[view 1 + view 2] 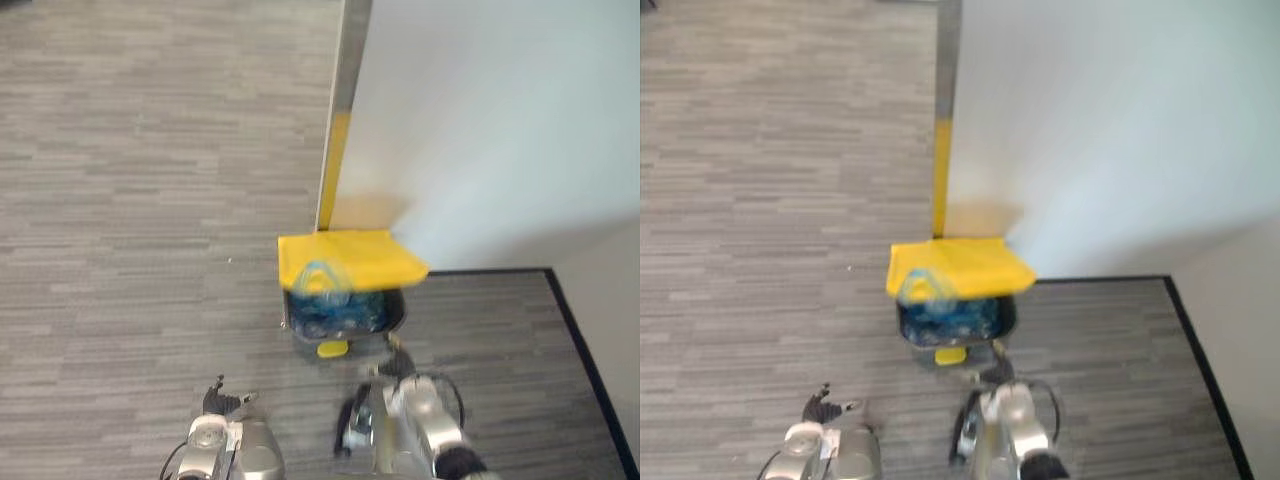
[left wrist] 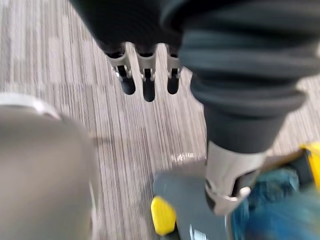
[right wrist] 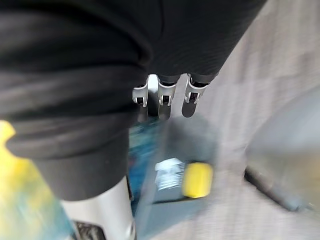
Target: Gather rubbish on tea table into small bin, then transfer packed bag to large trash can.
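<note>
A grey pedal bin stands on the carpet against a wall corner, its yellow lid raised. A blue bag fills the inside, with a loop of it sticking up at the front left. A yellow pedal juts out at the bin's foot. My left hand hangs low to the left of the bin, fingers straight, holding nothing. My right hand is just in front of the bin's right side, fingers straight above the pedal, also holding nothing.
A white wall rises behind and to the right of the bin. A metal post with a yellow strip stands at the wall's edge. Black skirting runs along the right. Grey carpet spreads out to the left.
</note>
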Tool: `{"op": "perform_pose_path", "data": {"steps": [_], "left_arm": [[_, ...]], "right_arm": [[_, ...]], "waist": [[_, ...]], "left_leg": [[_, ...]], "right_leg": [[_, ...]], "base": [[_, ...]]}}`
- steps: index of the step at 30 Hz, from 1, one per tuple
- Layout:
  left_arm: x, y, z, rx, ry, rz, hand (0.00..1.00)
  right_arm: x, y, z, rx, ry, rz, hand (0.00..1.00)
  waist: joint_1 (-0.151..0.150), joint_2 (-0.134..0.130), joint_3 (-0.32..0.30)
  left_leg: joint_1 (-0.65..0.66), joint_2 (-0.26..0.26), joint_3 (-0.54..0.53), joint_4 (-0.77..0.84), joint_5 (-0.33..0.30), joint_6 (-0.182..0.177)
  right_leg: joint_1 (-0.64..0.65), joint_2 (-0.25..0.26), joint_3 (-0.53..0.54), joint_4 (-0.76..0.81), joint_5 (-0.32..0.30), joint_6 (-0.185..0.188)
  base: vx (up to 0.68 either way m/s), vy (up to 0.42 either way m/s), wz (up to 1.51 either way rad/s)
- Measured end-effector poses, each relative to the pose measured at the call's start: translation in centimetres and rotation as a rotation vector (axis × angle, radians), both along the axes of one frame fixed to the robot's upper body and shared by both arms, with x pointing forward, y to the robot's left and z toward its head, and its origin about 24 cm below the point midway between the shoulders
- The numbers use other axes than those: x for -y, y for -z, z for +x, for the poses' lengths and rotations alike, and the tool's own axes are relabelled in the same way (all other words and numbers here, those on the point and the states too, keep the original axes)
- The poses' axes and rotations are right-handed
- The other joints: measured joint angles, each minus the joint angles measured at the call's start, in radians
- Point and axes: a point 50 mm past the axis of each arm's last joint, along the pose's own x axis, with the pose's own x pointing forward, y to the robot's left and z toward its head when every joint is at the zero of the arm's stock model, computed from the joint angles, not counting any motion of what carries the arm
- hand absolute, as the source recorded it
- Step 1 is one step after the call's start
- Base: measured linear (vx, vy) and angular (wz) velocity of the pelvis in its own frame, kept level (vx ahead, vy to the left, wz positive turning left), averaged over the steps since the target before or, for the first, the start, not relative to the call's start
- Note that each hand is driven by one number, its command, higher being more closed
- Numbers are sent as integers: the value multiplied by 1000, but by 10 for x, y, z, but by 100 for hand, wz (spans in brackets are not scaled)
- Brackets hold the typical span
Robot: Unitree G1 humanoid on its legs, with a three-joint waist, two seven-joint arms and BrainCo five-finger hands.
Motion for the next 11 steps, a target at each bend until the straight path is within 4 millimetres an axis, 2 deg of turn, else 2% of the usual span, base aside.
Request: {"op": "perform_pose_path", "data": {"steps": [1, 3, 6, 8, 11], "left_arm": [[6, 2, 1, -13, 4, -15, 0], [14, 6, 0, -34, 9, -36, 0], [17, 10, -6, -64, 7, -47, 0], [15, 13, -10, -85, 2, -43, 0], [12, 16, -17, -112, -4, -38, 0]], "right_arm": [[10, 4, -4, -29, 69, 8, 0], [22, 8, -10, -63, 113, -21, 0], [35, 13, -21, -109, 162, -45, 0], [44, 15, -26, -132, 222, -39, 0], [47, 15, -29, -140, 268, -22, 0]], "waist": [[-21, 10, -3], [-40, 12, -12], [-45, 24, -38], [-45, 34, -49], [-45, 48, -56]], "left_leg": [[15, -9, 0, -57, 42, 11], [58, -20, 7, -129, 83, 12], [74, -27, 8, -167, 105, 10], [80, -43, 23, -184, 108, 10], [90, -63, 45, -199, 120, 2]], "right_leg": [[1, 12, 6, -47, 39, -6], [19, 17, 15, -79, 62, -7], [43, 19, 15, -129, 85, 3], [44, 13, 28, -160, 106, 23], [51, -2, 49, -189, 134, 34]], "base": [[-66, -16, -39], [-82, 9, -15], [-41, 53, 4], [-18, 101, -10], [-4, 103, -13]]}}
